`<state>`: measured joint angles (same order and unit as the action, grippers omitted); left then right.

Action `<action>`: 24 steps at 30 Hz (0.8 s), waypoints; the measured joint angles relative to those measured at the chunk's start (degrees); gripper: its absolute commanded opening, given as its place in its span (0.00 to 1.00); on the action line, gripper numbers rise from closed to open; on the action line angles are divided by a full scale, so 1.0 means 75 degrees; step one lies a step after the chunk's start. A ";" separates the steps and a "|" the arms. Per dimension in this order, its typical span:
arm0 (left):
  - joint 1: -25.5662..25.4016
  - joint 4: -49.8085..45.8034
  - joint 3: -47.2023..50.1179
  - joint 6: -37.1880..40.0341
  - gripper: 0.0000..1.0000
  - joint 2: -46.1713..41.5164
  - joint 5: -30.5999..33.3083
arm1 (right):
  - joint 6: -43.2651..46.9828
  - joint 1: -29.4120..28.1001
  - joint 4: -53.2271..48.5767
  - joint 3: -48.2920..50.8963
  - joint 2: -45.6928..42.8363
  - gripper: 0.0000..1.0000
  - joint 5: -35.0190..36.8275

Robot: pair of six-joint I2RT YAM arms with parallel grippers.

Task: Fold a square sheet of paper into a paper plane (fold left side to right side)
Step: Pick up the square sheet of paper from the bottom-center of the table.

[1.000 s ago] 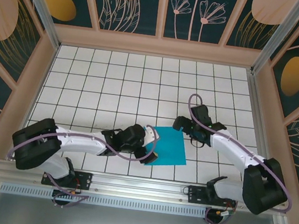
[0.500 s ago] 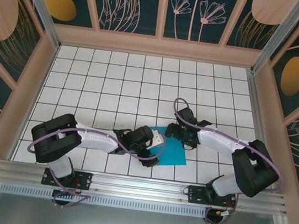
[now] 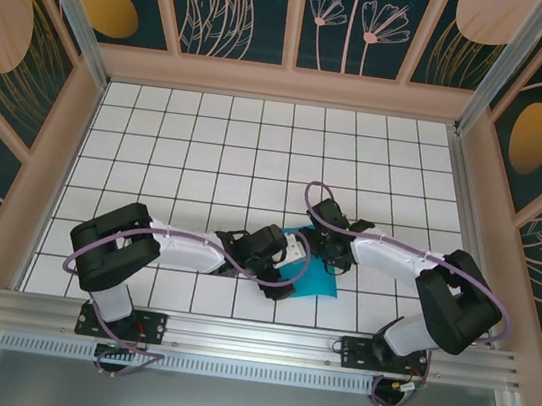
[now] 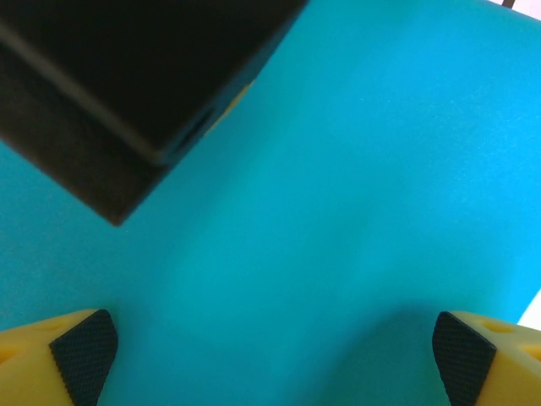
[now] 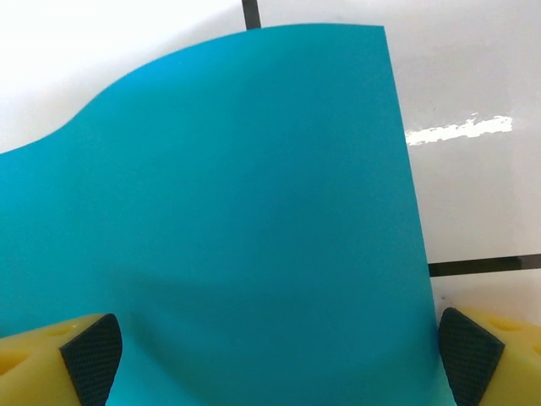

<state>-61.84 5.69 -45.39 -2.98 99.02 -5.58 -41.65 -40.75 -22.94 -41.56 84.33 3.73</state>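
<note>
Currently, I am setting up the first fold; no crease is showing yet.
I am positioning both tools over the thin, bright cyan-blue square sheet of paper (image 3: 316,280), which is lying on the white grid table (image 3: 207,154) near its front edge. My left gripper (image 4: 270,355) and right gripper (image 5: 270,351) are standing wide open, gripping nothing; I judge every fold is remaining.

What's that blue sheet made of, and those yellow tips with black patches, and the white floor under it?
Blue sheet: thin matte paper, it seems; its edge bends in a soft wave. Fingertips: yellow plastic, probably, with black cross-hatched pads that look rubbery. White table: hard and glossy, with a bright glare streak; perhaps laminate.
</note>
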 measured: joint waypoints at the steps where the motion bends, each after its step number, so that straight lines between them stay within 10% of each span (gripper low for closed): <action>1: 0.0000 0.0003 0.0000 0.0000 0.99 0.0000 0.0000 | -0.0044 -0.0012 -0.0003 0.0000 0.0000 0.87 -0.0029; 15: -0.0003 -0.0026 0.0099 0.0117 0.99 -0.0128 0.0026 | 0.0140 0.0105 0.0294 0.0178 -0.0131 0.39 -0.1099; 24: 0.0595 0.0143 0.0819 -0.0335 0.98 -0.1577 -0.0108 | 0.0513 0.1099 0.1559 0.1169 -0.1102 0.30 -0.2722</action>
<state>-57.39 6.76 -39.24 -5.50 87.20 -6.39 -37.80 -32.51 -11.25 -32.80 76.07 -16.69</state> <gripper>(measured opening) 0.985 0.306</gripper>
